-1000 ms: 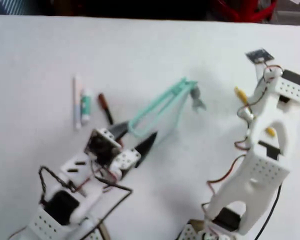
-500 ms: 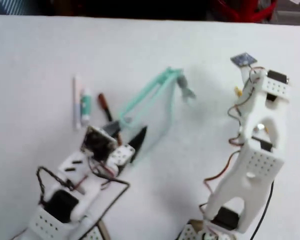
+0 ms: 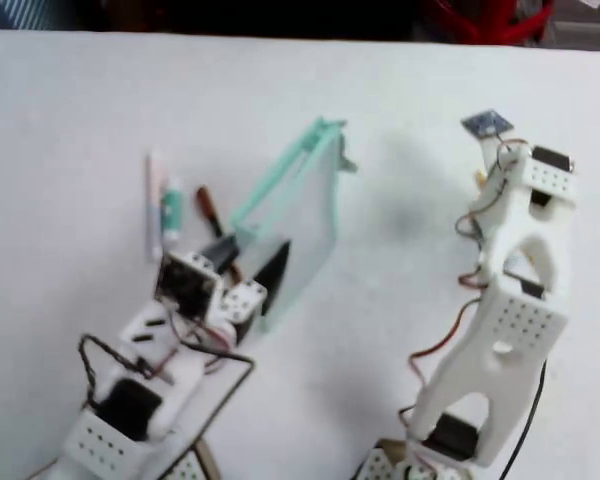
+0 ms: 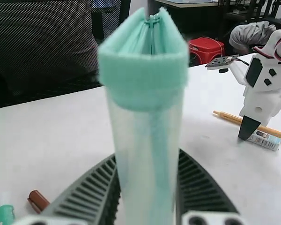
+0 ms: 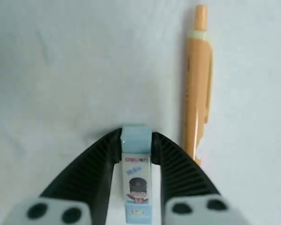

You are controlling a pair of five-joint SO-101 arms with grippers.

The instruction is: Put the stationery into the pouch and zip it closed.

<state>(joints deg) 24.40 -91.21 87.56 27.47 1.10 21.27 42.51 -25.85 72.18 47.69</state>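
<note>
A clear pouch [image 3: 292,215] with mint-green edging stands tilted on the table, its zip end [image 4: 150,21] uppermost. My left gripper [image 4: 147,164] is shut on the pouch's lower part, one finger against each side. At the right of the table, my right gripper [image 5: 136,138] is shut on a small light-blue eraser [image 5: 136,180] that lies on the table. An orange pen [image 5: 197,84] lies just beside that eraser, apart from the fingers. Both show in the left wrist view too, the eraser [image 4: 264,139] and pen [image 4: 229,118] under the right arm's dark fingertip [image 4: 247,129].
Left of the pouch lie a white pen [image 3: 153,205], a green-and-white stick [image 3: 171,213] and a brown-capped marker [image 3: 208,212]. The right arm [image 3: 510,300] stands tall over the table's right side. Bare white table lies between the two arms.
The left gripper drew back toward the left and carried the already upright pouch with it. The right arm shifted left and settled over the eraser.
</note>
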